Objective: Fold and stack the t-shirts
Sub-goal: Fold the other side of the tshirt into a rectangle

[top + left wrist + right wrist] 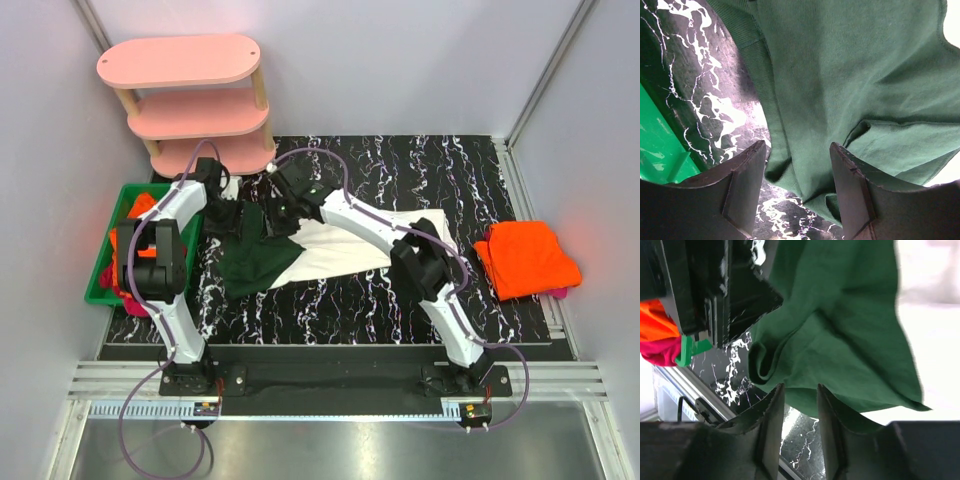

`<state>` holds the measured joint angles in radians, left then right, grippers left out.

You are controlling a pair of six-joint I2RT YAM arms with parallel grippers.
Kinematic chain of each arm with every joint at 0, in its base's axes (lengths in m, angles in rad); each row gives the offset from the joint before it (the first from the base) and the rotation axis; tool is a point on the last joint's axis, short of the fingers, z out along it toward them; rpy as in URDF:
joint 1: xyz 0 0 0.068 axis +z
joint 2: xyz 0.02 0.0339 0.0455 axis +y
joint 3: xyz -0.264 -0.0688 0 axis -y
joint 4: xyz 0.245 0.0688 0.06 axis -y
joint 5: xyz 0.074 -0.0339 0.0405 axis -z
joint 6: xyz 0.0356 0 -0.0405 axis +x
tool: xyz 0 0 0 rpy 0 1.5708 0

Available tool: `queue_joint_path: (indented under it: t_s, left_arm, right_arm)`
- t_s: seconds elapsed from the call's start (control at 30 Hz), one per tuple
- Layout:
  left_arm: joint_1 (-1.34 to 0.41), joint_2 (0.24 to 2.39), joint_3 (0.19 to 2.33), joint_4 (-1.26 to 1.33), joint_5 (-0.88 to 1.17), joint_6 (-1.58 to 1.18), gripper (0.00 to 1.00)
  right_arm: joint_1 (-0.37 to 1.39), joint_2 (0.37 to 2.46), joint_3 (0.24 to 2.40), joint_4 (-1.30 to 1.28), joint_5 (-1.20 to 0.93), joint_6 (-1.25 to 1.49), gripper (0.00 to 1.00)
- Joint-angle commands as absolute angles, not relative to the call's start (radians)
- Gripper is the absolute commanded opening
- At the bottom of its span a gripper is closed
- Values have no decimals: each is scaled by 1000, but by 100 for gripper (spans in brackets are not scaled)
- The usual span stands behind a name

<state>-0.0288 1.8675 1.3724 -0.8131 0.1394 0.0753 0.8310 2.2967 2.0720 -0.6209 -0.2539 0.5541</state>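
Two risks: the bunched dark green sleeve [840, 75] of the white cloth t-shirt [335, 255], lying toward the left edge of the black marbled desk [400, 310], may slip or fold crooked. Left fingers [745, 185] straddle it wide; right fingers [771, 425] sit narrow, and I cannot tell whether they pinch cloth.

Overall light: bright, even and diffuse from above; shadows under the arms were soft and faint.
Colour spill: the orange t-shirts [527, 258] threw a reddish glow onto the right wall [600, 200].
Glare: pale areas were blown out to white along the right of the right wrist view.
Focus: the green sleeve [850, 90] showed crisp weave; the left gripper [797, 150] was dark and slightly soft.
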Motion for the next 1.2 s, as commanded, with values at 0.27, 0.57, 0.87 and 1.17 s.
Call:
queue_joint_path:
  t_s: [0.27, 0.57, 0.87, 1.17]
  left_arm:
    - [-14, 1871, 1368, -792, 121, 94, 58]
    - [-9, 1862, 1356, -790, 127, 92, 58]
    - [-8, 1873, 1355, -790, 137, 89, 58]
    - [-8, 1881, 1359, -790, 144, 91, 57]
  right_arm:
    - [859, 2433, 2195, -687, -236, 540, 48]
    - [858, 2516, 2299, -704, -198, 560, 49]
    - [857, 2549, 2368, -706, -160, 597, 51]
    - [857, 2586, 2349, -721, -153, 592, 51]
